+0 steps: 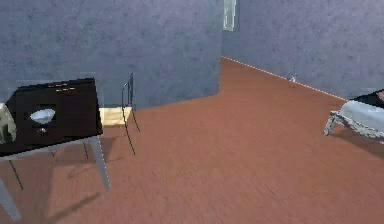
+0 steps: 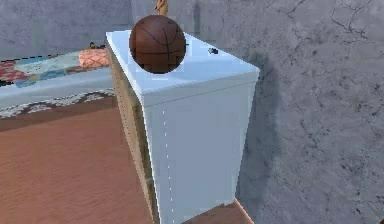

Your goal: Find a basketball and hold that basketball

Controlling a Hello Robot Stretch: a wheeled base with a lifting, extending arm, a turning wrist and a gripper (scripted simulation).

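Dark brown basketball [image 2: 157,43] with a faintly glossy, seamed skin, white cabinet [image 2: 200,130] smooth and matt with a grainy wood side, reddish wood-plank floor [image 2: 60,160], mottled rough blue-grey wall [image 2: 320,100], patchwork cloth quilt [image 2: 40,70] on the bed [image 2: 50,92].

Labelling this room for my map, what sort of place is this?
Probably a bedroom: a quilt-covered bed, a dark table with a chair, and a basketball on a white cabinet.
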